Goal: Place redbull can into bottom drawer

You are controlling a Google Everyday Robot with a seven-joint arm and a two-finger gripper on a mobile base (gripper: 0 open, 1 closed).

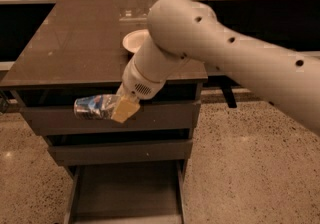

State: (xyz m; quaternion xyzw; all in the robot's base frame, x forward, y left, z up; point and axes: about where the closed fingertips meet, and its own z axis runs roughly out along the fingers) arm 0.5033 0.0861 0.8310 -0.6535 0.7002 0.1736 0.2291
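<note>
My gripper [117, 109] is shut on the redbull can [94, 106], a slim silver-and-blue can held on its side in front of the top drawer's face. The can sticks out to the left of my tan fingers [125, 110]. The bottom drawer [127, 188] is pulled open below, a wide shallow tray with a flat floor and thin side rails. The can hangs well above it, over its left half. My white arm [225, 63] reaches in from the right.
A white bowl [134, 41] sits on the dark countertop [70, 48], partly hidden by my arm. Two plain-fronted drawers [120, 152] are closed above the open one. Speckled floor [250, 168] lies to the right. A railing runs along the back.
</note>
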